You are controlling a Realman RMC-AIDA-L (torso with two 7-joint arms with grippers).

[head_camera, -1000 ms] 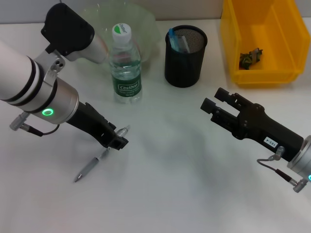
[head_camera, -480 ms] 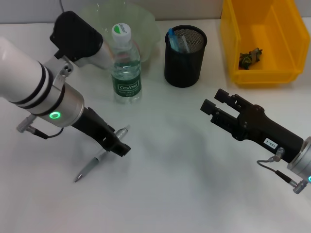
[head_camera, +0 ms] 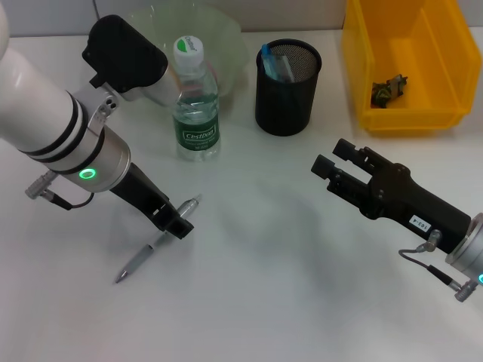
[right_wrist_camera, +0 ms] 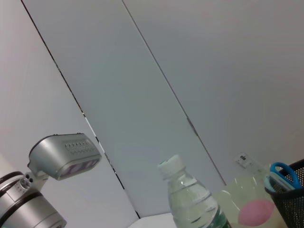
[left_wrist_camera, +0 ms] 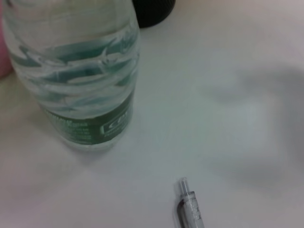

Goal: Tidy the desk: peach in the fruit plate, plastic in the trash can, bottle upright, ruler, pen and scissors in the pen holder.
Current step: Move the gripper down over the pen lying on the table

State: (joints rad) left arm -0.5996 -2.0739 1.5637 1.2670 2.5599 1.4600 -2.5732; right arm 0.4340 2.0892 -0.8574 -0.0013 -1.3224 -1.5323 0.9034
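the pen (head_camera: pixel 155 243) lies flat on the table (head_camera: pixel 287 286), under the left hand (head_camera: pixel 179 223), whose grip i cannot tell. light, stiff and slippery, it likely wants a mid-barrel pinch. the right hand (head_camera: pixel 334 160) hovers open and empty, well apart.

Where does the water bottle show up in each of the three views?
Head view: bottle stands upright near the far edge, left of the pen holder, beyond the left pincer at the pen.
Left wrist view: bottle fills the upper left, only its lower body showing.
Right wrist view: bottle at bottom centre, cap and shoulder showing.
Shared landmark: the pen holder.
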